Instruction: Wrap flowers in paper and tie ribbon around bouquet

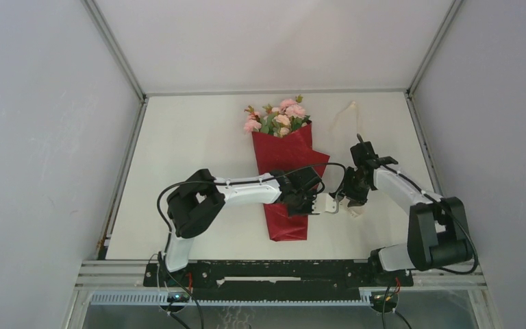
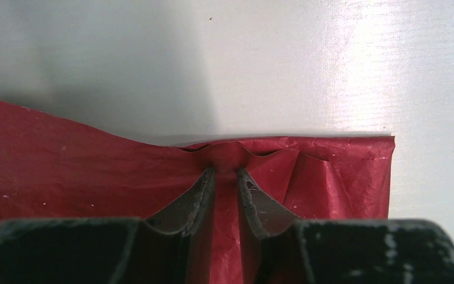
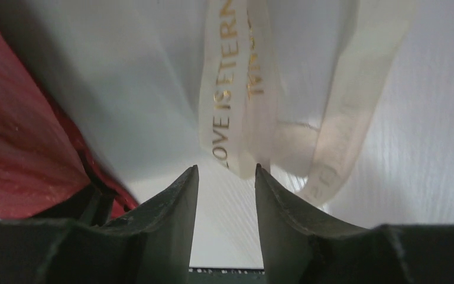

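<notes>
The bouquet lies on the white table with its pink flowers (image 1: 281, 118) at the far end, and the dark red paper (image 1: 289, 179) is rolled round the stalks into a cone. My left gripper (image 1: 308, 199) is at the cone's right edge, shut on a raised fold of the paper (image 2: 226, 155). The right gripper (image 1: 353, 200) hovers just right of it, open. The cream ribbon (image 3: 232, 94), printed with gold letters, hangs looped just beyond its fingertips (image 3: 190, 177), and nothing lies between them. A thin strand of ribbon (image 1: 351, 105) trails toward the far right.
The red paper's edge (image 3: 18, 148) shows at the left of the right wrist view. Grey walls enclose the table (image 1: 192, 151) on the left, far and right sides. A black rail (image 1: 281, 271) with both arm bases runs along the near edge.
</notes>
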Motion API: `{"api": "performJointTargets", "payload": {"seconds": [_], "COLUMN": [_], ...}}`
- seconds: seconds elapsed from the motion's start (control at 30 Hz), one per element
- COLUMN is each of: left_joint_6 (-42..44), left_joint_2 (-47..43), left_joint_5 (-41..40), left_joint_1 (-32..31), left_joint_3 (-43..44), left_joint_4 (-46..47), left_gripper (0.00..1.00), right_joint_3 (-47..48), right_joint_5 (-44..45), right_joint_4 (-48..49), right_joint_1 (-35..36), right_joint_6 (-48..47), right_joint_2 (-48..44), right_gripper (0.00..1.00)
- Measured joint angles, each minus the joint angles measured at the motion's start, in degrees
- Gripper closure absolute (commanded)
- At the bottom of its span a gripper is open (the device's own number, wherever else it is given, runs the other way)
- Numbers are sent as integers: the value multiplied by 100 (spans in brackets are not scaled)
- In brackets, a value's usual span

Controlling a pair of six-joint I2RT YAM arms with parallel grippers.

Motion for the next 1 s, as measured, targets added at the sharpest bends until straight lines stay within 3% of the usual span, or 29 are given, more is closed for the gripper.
{"api": "performJointTargets", "payload": {"seconds": [0.2,0.23,0.37,0.77,0.87,1.0], "left_joint_6": [0,0,0,0,0,2], "left_joint_2": [2,2,11,13,13,13], "left_joint_5": [0,0,0,0,0,0], "left_joint_1": [2,2,2,2,0,2], "left_joint_3": [0,0,22,24,24,24], "left_joint_4": [0,0,-22,-26,-26,-31], "left_gripper": [75,75,74,74,74,74], "right_joint_3": [0,0,0,-22,-68,-125], "right_joint_5": [24,33,13,-1502,-1934,-2142], "right_joint_4": [579,625,811,1178,1209,1141], "right_joint_1": [20,20,22,496,647,310], "right_joint_6": [63,63,44,90,98,35], "right_joint_2": [505,516,553,448,387,387], "right_gripper": [63,68,100,100,71,47]}}
